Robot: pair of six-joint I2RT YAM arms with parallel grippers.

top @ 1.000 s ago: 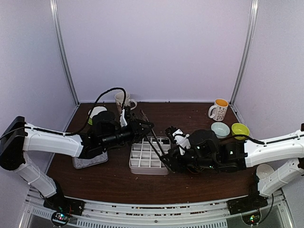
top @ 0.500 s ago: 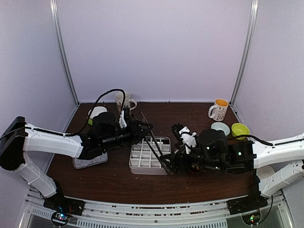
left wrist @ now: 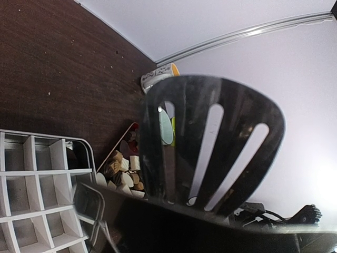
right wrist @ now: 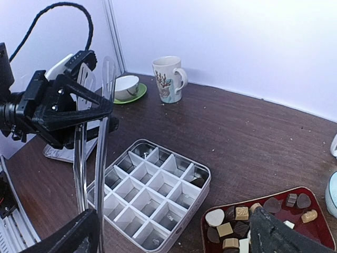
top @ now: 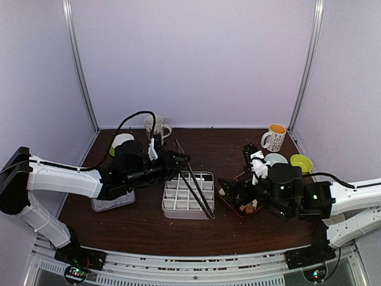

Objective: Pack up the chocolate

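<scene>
Right gripper (top: 227, 189) retreated from tongs (top: 196, 190), apparently empty.

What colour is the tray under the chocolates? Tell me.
Dark red tray, clearest in the right wrist view.

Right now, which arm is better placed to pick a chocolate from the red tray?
Left, probably: the left gripper holds the tongs, whose tips reach down beside the red tray of chocolates. The right gripper is open and empty.

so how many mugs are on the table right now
2. A patterned mug stands at the back left; an orange-lined mug stands at the back right. More could be hidden from these views.
</scene>
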